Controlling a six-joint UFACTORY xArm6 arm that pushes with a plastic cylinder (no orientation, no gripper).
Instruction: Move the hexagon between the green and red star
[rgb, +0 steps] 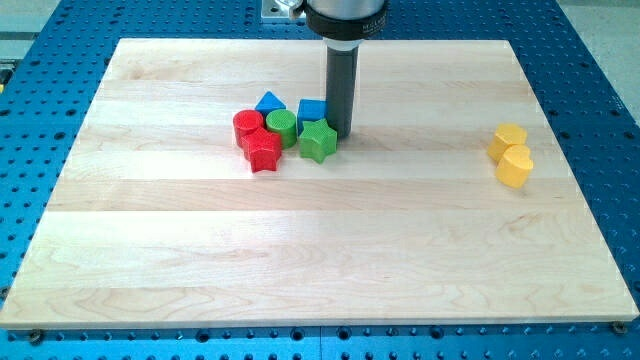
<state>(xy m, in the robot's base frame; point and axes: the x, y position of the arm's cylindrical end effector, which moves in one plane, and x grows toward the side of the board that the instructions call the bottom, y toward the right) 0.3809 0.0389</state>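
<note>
My tip (341, 134) down on wooden board (150, 250), just right of blue cube (312, 111), just beside far right edge of green star (318, 141); contact not discernible. No jaws on rod: nothing held. Cluster left of centre: red cylinder (246, 125), blue triangle (269, 102), green cylinder (282, 125), red star (263, 151). Yellow hexagon (508, 139) far right, well apart from both stars, touching yellow heart (515, 166) on its near side

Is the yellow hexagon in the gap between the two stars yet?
Out. The yellow hexagon sits far toward the view's right; the green star and red star are left of centre, near my tip.
</note>
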